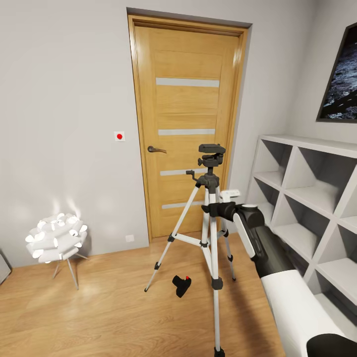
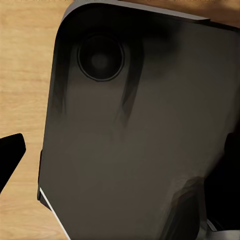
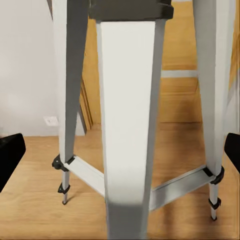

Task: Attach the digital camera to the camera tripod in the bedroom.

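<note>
The camera tripod (image 1: pixel 209 181) stands on the wood floor in front of the door, its silver legs spread and its black head bare on top. The digital camera (image 1: pixel 182 285), small and black with a red dot, lies on the floor between the tripod's legs. My right gripper (image 1: pixel 207 210) is at the front leg just below the hub. In the right wrist view that gripper (image 3: pixel 120 155) is open, its fingertips (image 3: pixel 10 160) wide apart with the leg (image 3: pixel 127 125) between them. My left gripper (image 2: pixel 120 165) is open and points down at my own dark base panel (image 2: pixel 140 125).
A closed wooden door (image 1: pixel 191 129) is behind the tripod. A white flower-shaped lamp (image 1: pixel 55 238) stands at the left wall. A white cube shelf unit (image 1: pixel 307 198) lines the right wall, under a dark-framed screen (image 1: pixel 342 79). Open floor lies left of the tripod.
</note>
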Controlling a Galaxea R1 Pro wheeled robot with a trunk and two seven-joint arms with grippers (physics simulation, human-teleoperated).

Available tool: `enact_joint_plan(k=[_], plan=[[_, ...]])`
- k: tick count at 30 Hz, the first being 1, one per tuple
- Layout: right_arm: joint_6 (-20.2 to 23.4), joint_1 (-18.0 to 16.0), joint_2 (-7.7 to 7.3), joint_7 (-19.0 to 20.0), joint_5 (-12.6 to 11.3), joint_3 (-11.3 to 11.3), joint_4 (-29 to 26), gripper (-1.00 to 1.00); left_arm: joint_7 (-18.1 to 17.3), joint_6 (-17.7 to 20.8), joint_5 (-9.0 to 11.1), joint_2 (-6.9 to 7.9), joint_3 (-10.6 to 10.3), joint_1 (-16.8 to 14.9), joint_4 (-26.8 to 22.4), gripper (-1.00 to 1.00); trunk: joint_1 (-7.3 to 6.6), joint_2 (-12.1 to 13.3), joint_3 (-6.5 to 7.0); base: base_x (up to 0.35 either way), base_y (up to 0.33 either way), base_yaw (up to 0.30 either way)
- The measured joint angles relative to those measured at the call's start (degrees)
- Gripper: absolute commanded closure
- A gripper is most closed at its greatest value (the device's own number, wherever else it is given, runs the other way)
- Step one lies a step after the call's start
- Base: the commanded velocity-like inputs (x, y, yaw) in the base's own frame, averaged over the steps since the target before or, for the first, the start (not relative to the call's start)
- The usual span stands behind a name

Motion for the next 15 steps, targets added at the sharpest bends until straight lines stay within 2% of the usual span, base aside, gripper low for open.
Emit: enact_joint_plan(k=[6,15], plan=[[-0.09,0.01,0.18,-1.91,1.29,0.05,1.93,-1.00,0.02,0.00,0.00,0.00,0.00,0.01,0.00,-1.00,0.00,0.00,0.00,0.000,0.000,0.000],[-0.09,0.01,0.22,-2.62,1.44,0.07,3.23,-1.00,0.02,0.00,0.02,0.00,0.00,0.01,0.00,-1.00,0.00,0.00,0.00,0.000,0.000,0.000]])
